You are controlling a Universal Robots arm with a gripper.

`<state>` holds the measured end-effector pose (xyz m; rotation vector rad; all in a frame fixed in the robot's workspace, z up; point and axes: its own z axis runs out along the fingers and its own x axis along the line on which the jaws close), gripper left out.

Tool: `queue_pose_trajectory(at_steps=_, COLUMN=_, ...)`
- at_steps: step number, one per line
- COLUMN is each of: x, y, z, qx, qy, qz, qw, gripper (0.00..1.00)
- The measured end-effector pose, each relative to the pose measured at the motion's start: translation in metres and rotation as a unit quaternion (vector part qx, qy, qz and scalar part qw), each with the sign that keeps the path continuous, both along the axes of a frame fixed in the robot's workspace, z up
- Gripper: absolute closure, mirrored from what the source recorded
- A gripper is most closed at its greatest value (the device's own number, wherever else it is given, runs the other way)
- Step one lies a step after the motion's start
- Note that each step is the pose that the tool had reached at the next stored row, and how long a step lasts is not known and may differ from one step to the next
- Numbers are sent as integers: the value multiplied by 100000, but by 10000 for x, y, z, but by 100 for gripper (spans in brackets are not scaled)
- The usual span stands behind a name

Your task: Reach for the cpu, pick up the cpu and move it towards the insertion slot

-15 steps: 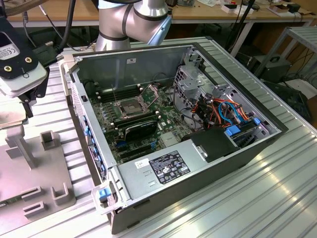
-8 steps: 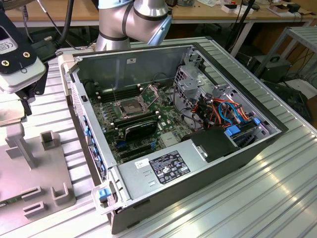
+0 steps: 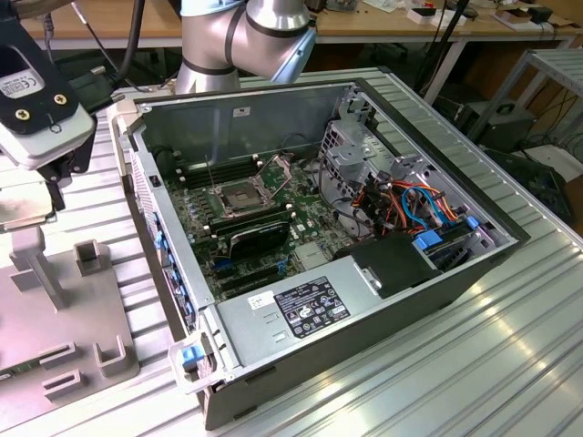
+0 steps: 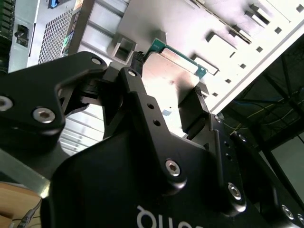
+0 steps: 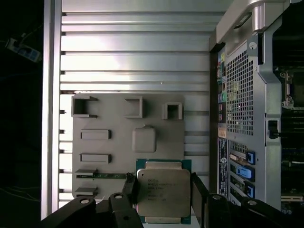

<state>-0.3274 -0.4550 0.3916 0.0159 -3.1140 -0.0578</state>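
— Fingers (image 5: 129, 190)?
— Black pads closed on opposite edges of the small square silver-faced cpu (image 5: 163, 192), held in the black gripper (image 5: 164, 197).
— Where?
— Over the grey plastic fixture plate (image 5: 118, 152), beside the open computer case (image 3: 364, 228); the silver-framed insertion slot (image 3: 239, 197) lies well apart.

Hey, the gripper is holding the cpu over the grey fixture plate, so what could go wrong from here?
1. The gripper holds the cpu only by two opposite edges, so a jolt might tilt or drop it onto the grey fixture plate.
2. The insertion slot lies deep in the computer case, with the case's walls and cables nearby; the gripper may bump them.
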Motion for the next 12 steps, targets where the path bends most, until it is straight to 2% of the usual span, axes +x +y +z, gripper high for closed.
queue_pose_trajectory(at_steps=12, x=170, y=0, z=0, qx=4, qy=-1, qz=5, qw=100000, gripper=45)
